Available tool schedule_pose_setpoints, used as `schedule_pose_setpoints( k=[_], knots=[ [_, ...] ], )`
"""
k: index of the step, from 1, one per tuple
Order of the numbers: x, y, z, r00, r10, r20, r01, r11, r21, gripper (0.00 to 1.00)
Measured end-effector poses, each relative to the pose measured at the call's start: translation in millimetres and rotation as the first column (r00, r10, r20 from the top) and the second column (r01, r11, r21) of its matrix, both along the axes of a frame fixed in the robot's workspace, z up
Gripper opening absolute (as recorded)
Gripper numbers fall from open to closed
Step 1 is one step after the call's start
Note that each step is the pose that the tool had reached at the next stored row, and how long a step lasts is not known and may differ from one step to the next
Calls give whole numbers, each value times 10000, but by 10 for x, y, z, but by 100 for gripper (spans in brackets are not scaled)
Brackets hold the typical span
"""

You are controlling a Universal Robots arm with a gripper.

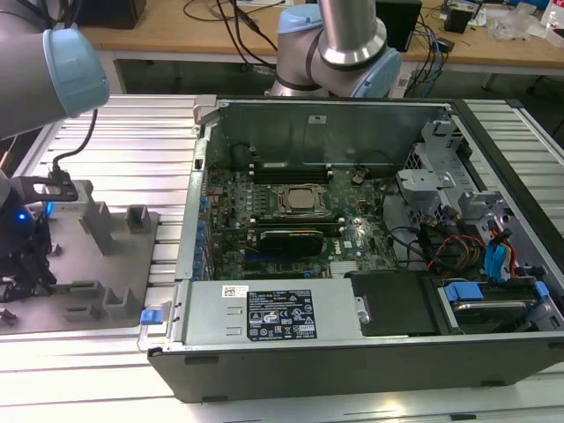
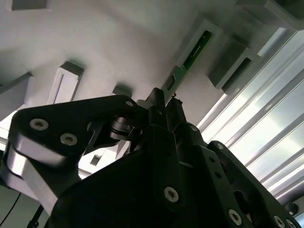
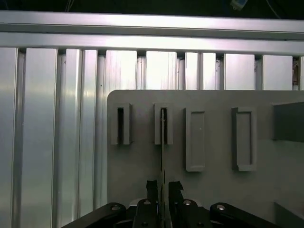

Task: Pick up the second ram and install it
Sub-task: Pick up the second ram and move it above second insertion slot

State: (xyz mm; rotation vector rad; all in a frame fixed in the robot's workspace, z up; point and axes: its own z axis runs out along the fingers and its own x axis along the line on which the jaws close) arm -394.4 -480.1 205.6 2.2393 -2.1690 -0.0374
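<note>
While my end effector point(image 3: 163, 187) straddles the ram point(image 3: 163, 142) upright in its tray point(image 1: 123, 264) slot, exterior view's lower left, I cannot tell if it's clenched; a skewed pinch could jam it.

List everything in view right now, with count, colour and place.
second ram: one, green, in a tray slot
tray: one, grey, on the table, exterior view's left
computer case: one, black, open, exterior view's right of the tray
motherboard: one, green, inside the case
CPU socket: one, metal, on the motherboard
labelled box: one, silver, inside the case
table: one, silver slats, under tray and case
arms: two, grey with light-blue caps, one above the tray, one behind the case
tool: one, black, at the ram
</note>
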Motion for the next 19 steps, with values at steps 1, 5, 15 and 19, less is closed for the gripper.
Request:
schedule_pose_setpoints(
  k=[1, 5, 15, 19],
  knots=[
    [0, 0, -6, 10000, 9, 0, -9, 10000, 0, 24],
    [0, 0, -42, 10000, 11, 0, -11, 10000, 0, 24],
    [0, 0, -46, 10000, 10, 0, -10, 10000, 0, 13],
    [0, 0, -47, 10000, 10, -1, -10, 10000, 0, 13]
  ],
)
